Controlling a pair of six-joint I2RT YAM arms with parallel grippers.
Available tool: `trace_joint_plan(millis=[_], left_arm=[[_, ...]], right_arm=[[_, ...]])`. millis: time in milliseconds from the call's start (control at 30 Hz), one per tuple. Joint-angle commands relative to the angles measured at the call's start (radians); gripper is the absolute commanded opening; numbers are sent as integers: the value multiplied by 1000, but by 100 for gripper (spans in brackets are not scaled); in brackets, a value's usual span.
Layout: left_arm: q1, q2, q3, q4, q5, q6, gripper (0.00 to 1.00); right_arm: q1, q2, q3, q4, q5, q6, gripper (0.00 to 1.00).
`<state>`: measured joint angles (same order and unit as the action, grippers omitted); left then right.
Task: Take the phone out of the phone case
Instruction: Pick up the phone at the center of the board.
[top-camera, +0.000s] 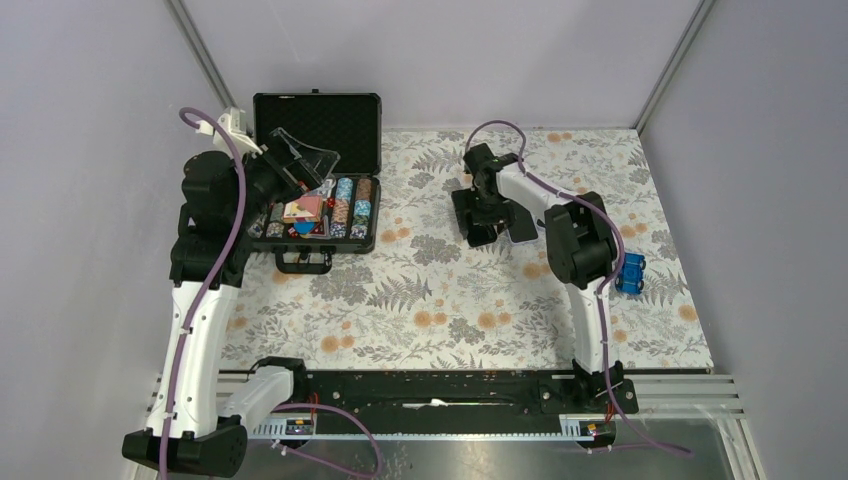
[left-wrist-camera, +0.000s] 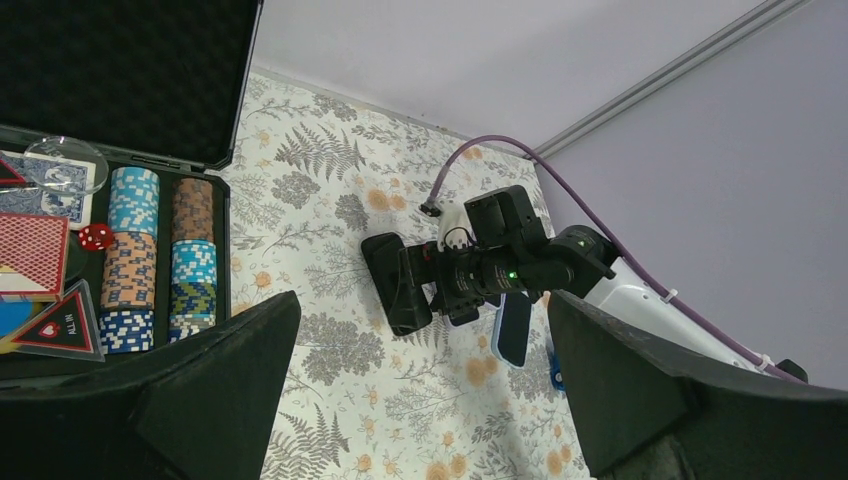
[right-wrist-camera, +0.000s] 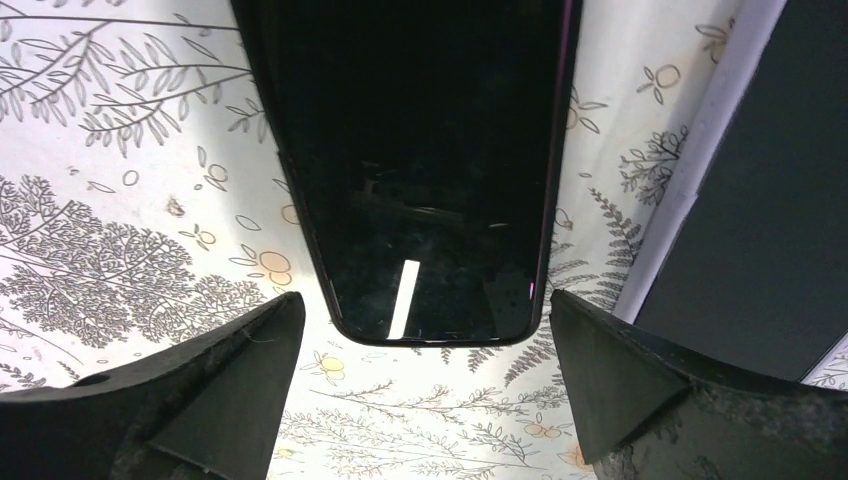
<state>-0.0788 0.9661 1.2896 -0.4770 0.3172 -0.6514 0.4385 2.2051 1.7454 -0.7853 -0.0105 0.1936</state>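
Right claw (right-wrist-camera: 422, 320): spread wide, gripping nothing; I see the phone (right-wrist-camera: 430, 150) lying flat at centre frame, its end between the fingertips. Left claw (left-wrist-camera: 422, 310): wide open, empty.

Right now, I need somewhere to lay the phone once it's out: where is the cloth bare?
Bare: the wide near band of cloth, between the chip case and the blue object, and the far right corner. Crowded: around the phone under the right arm.
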Motion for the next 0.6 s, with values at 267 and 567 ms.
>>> trace_joint_plan(millis=[267,567], left_arm=[[1,-4,31,31,-27,18,99],[1,-14,23,29,-30,21,99]], right_arm=[[27,101,139,-122,63,-53,100],[29,111,151,-149,76,-65,78]])
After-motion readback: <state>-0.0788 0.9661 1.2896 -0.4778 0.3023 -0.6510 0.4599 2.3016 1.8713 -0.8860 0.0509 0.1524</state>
